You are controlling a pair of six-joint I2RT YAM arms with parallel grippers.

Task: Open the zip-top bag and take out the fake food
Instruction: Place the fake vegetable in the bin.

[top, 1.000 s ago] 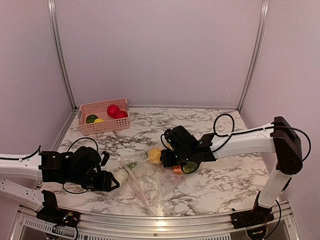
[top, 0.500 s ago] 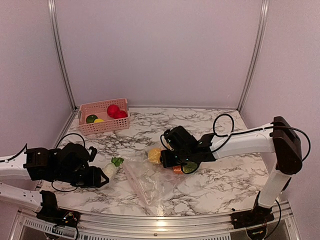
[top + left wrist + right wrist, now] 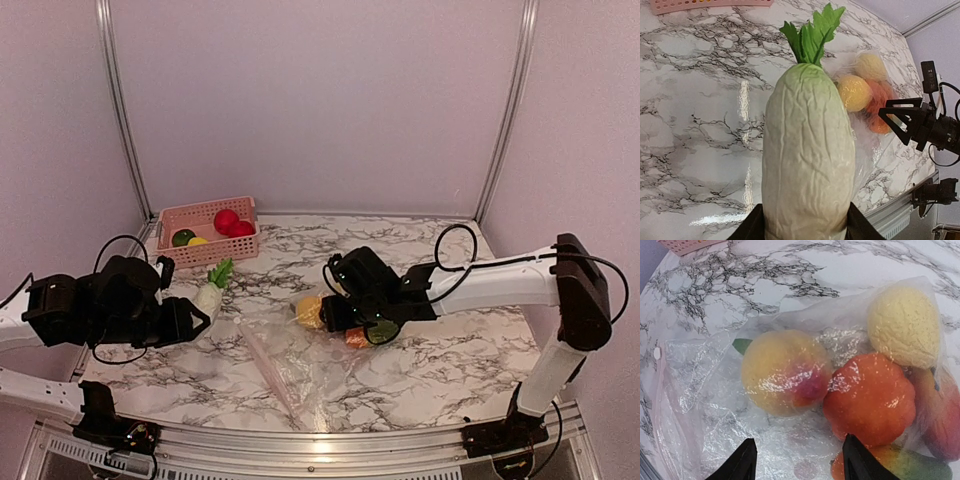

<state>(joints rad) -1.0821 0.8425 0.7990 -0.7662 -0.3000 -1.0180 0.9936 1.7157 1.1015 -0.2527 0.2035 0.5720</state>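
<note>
My left gripper (image 3: pixel 192 312) is shut on a cream toy cabbage (image 3: pixel 807 165) with green leaves, held in the air left of the zip-top bag (image 3: pixel 290 365). The clear bag lies crumpled on the marble at centre. More fake food sits in its far end: a yellow-pink fruit (image 3: pixel 782 370), an orange one (image 3: pixel 870 395) and a pale yellow one (image 3: pixel 902 325). Over that end hovers my right gripper (image 3: pixel 800 460), open, with bag plastic (image 3: pixel 705 370) below its spread fingertips. Whether the fingertips touch the plastic I cannot tell.
A pink slatted basket (image 3: pixel 170 222) stands at the back left with red, green and yellow toy fruits in it. The cabbage (image 3: pixel 210 293) hangs a short way in front of it. Metal frame posts rise at both back corners.
My left arm has drawn the cabbage away from the bag, lifting it left and back toward the basket. The right gripper has stayed over the bag's filled end.
</note>
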